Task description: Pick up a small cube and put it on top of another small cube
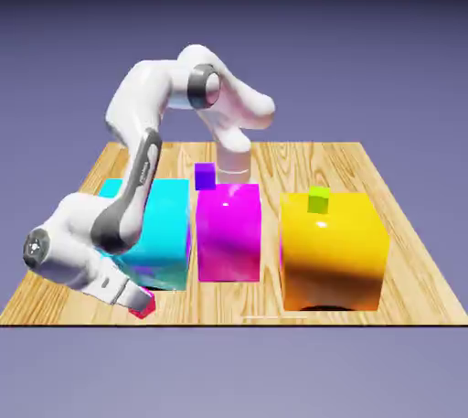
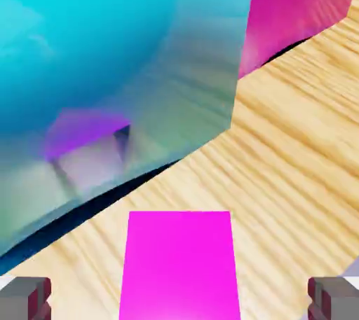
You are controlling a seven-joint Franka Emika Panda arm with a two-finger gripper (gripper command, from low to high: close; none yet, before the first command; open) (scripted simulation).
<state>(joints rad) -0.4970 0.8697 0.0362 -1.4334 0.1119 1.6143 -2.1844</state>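
Fingers (image 2: 179, 297) spread wide, straddling the pink cube (image 2: 179, 266) near the desk's (image 2: 294, 171) front-left corner, beside the cyan block (image 2: 119, 52). Green cube (image 1: 318, 198) sits atop the yellow block (image 1: 331, 256). Risk: closing off-centre could nudge the pink cube aside.

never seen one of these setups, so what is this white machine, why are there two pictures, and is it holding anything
The white machine is a robot arm in a computer-rendered scene, ending in a two-finger gripper. The exterior view looks at the whole wooden table from outside. The hand view comes from a camera on the hand, looking along the gripper; the grey bits at its bottom corners are the fingertips.

On the table stand three big glossy blocks: cyan, magenta and yellow-orange. A tiny lime-green cube sits on the yellow-orange one, and a small purple cube lies behind.

Nothing is held yet. The gripper is open, with the tiny magenta-pink cube between its fingers.
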